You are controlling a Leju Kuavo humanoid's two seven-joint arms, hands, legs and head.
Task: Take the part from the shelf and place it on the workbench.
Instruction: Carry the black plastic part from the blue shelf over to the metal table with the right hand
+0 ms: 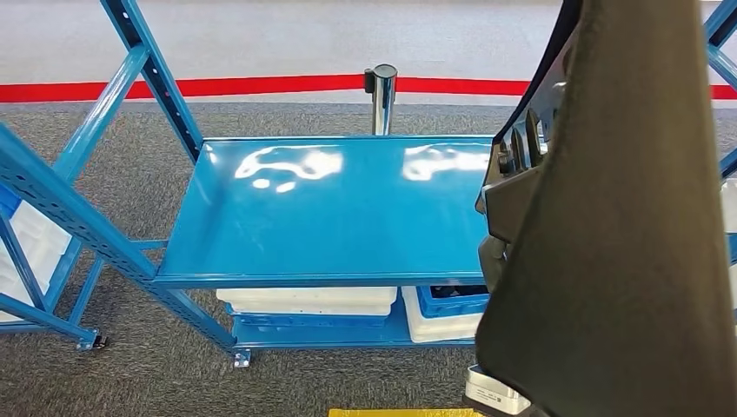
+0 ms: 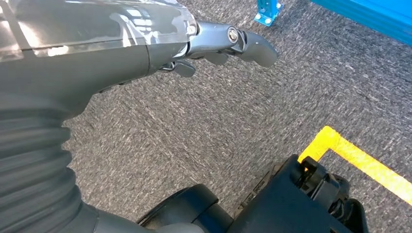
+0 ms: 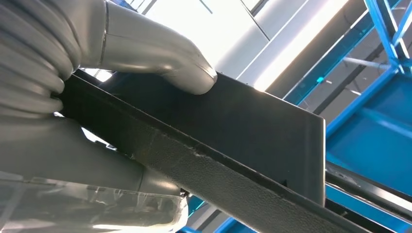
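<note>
A large flat black part [image 1: 626, 243] stands upright close to the head camera on the right and hides that side of the shelf. My right hand [image 1: 513, 191] grips it along its left edge. In the right wrist view the thick grey thumb [image 3: 160, 58] presses on the part's [image 3: 252, 131] flat black face. The blue shelf [image 1: 330, 208] stands ahead with its middle board bare and glossy. My left hand [image 2: 214, 48] hangs over the grey carpet, fingers loosely apart and holding nothing.
White and blue bins [image 1: 304, 302] sit on the shelf's lower board. A chrome post [image 1: 382, 95] and a red barrier belt [image 1: 261, 87] lie behind the shelf. Yellow floor tape [image 2: 359, 158] runs near my feet, and a blue shelf foot [image 2: 267, 12] stands on the carpet.
</note>
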